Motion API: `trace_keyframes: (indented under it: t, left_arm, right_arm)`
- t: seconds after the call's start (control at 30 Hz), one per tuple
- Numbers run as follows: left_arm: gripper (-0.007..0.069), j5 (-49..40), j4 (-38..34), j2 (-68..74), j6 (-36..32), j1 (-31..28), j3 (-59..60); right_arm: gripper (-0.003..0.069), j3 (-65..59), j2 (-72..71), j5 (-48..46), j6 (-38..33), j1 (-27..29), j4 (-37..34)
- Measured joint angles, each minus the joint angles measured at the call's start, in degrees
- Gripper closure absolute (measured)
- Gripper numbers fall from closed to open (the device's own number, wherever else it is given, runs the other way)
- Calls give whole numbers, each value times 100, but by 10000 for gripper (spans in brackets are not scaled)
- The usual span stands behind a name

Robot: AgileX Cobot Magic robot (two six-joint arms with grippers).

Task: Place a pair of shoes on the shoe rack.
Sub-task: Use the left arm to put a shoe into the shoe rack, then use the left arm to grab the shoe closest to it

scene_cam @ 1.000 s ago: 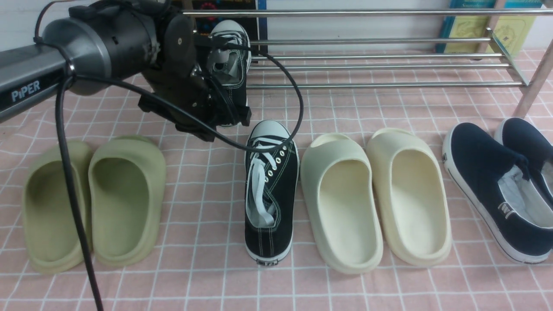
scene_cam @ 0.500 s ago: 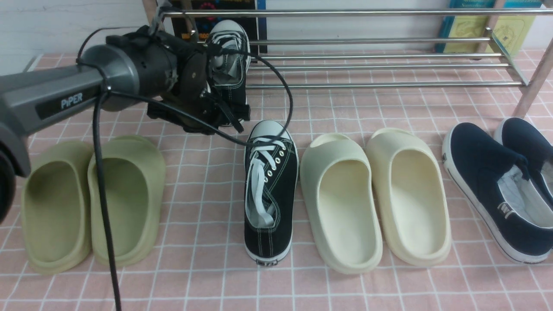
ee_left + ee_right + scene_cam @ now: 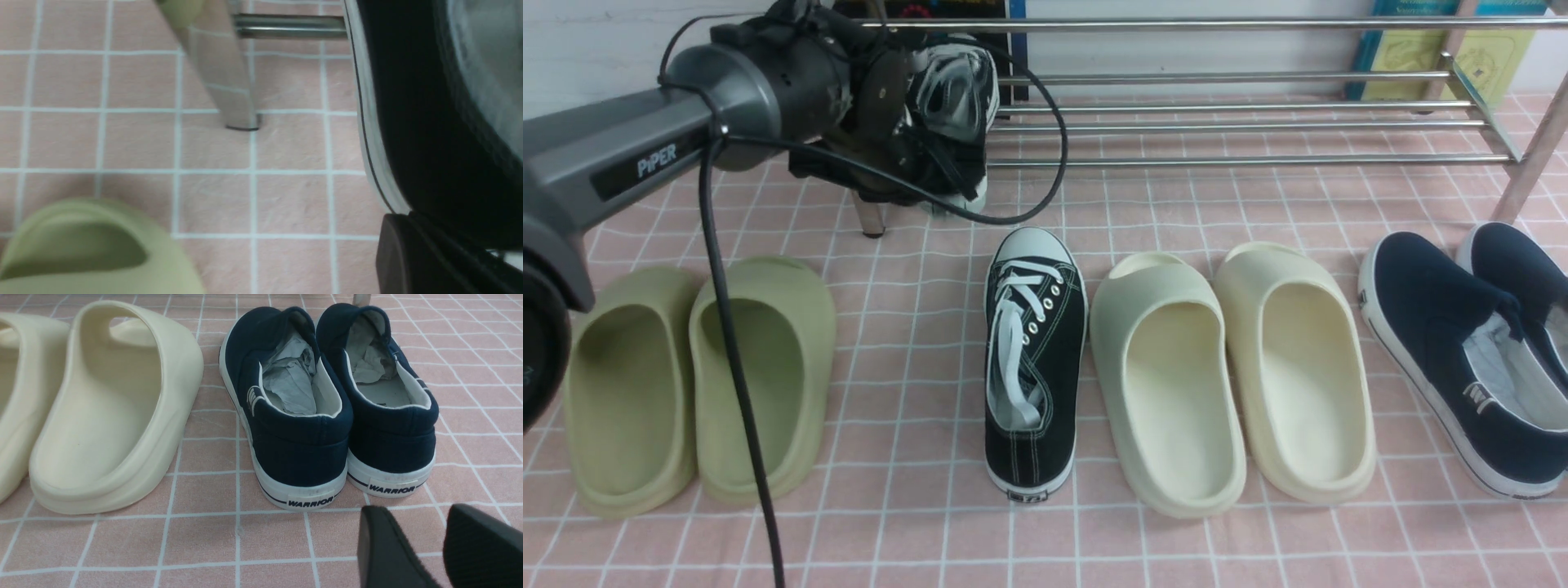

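While the left gripper [image 3: 935,171] is pressed together on one black sneaker [image 3: 960,86], that shoe sits at the left end of the shoe rack [image 3: 1241,77], just beside the front left post [image 3: 229,81]. Its picture in the front view is blurred, but its long axis runs away from the robot, white toe toward the back of the rack and heel toward the robot. Whether its sole rests on the lower bars I cannot tell. In the left wrist view its black side and white sole edge fill one margin, with a dark finger [image 3: 408,257] against it.

Its mate, the second sneaker [image 3: 1033,359], lies flat on the pink checked cloth [image 3: 915,523], well short of the rack. It also points lengthwise toward the rack, toe cap far and heel near, between the olive slides [image 3: 698,376] and the cream slides [image 3: 1233,367]. Navy slip-ons [image 3: 1462,351] stand to the right.

Near those slip-ons, the right gripper [image 3: 433,555] hangs with its fingers spread and nothing between them.
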State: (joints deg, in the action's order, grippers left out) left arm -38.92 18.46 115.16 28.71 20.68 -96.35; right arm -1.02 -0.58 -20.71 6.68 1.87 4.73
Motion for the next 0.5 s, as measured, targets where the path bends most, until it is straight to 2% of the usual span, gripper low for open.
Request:
trace_keyframes:
  t: [0.17, 0.3, 0.4, 0.5]
  left_arm:
    - [607, -832, 159, -311, -149, 0, -5]
    - [605, -1387, 31, -1160, -618, 0, 138]
    - [604, -1514, -175, -1737, -854, 0, 547]
    - [603, -1519, -753, -2779, -1290, 0, 1640]
  right_arm:
    - [419, 0, 0, 0, 0, 0, 6]
    - [419, 0, 0, 0, 0, 0, 6]
    - [419, 0, 0, 0, 0, 0, 6]
    - [419, 0, 0, 0, 0, 0, 6]
